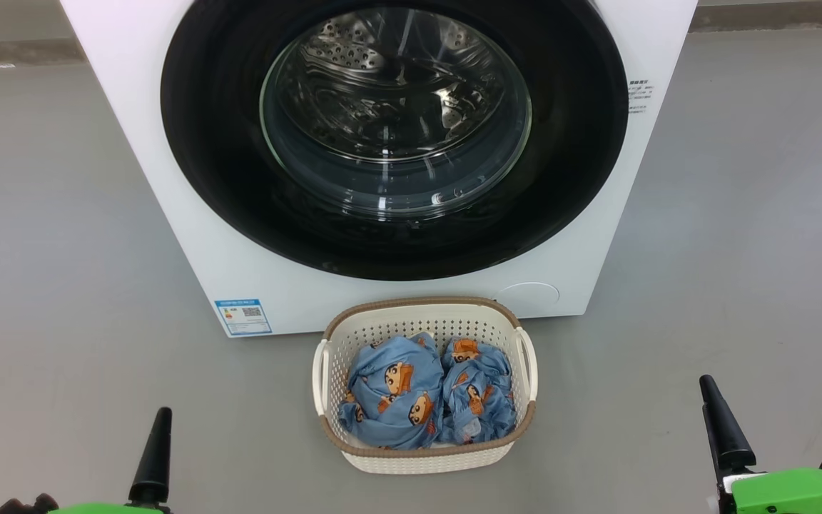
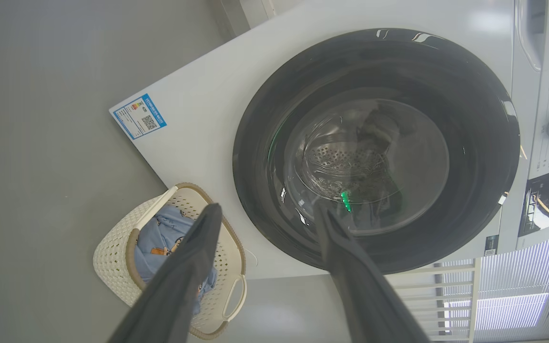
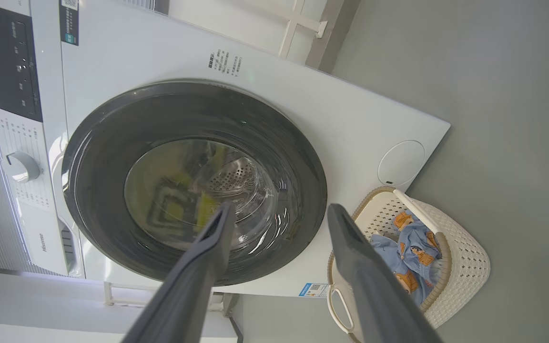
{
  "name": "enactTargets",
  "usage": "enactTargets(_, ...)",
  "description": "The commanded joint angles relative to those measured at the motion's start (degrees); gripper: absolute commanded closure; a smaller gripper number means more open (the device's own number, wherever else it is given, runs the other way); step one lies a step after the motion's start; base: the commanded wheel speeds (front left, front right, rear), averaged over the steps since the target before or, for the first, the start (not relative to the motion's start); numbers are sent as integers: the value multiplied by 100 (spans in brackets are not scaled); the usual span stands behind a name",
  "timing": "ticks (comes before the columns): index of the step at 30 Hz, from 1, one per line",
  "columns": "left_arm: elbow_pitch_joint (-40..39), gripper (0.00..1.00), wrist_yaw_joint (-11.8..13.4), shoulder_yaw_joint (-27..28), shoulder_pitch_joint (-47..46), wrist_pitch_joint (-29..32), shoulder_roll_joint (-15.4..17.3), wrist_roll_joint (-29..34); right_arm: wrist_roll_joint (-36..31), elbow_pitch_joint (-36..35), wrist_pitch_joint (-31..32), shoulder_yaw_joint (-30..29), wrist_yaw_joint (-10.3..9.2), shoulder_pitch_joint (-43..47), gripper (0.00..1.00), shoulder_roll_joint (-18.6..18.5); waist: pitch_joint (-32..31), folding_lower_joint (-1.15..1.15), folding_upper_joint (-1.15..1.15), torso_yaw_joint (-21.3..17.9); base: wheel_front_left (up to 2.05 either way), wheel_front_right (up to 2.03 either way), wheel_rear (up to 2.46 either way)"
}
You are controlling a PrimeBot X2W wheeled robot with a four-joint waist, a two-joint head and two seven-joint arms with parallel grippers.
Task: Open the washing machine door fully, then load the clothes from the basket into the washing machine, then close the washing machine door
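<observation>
- Your left gripper [image 2: 267,214] is hanging at the lower left with its two long dark fingers [image 2: 193,257] spread wide, carrying nothing.
- One big white front-loading washing machine [image 1: 168,214] is facing you, its one round, glossy black-rimmed glass door [image 1: 397,235] sitting fully shut. You are risking a slip on that smooth rim, since I cannot tell where its handle is.
- One cream perforated plastic basket [image 1: 425,457] is standing just before the machine, below the door. A low reach is likely risking a knock.
- Two light-blue cartoon-printed garments [image 1: 389,392] are lying bunched and touching inside it, so lifting one is risking dragging out the other.
- Your right gripper [image 3: 281,209] is likewise standing wide and empty.
</observation>
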Motion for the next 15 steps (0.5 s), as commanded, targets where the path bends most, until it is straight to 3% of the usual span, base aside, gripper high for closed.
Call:
enactTargets(1,-207,0,-9,101,-78,-60,100,206,-180,-123,-62,59,3,-256,0,-99,3,0,0,2,0,0,0)
enactTargets(15,-296,0,-12,76,-25,-268,98,1571,-1457,-49,-272,249,3,-269,0,-132,6,0,0,11,0,0,0)
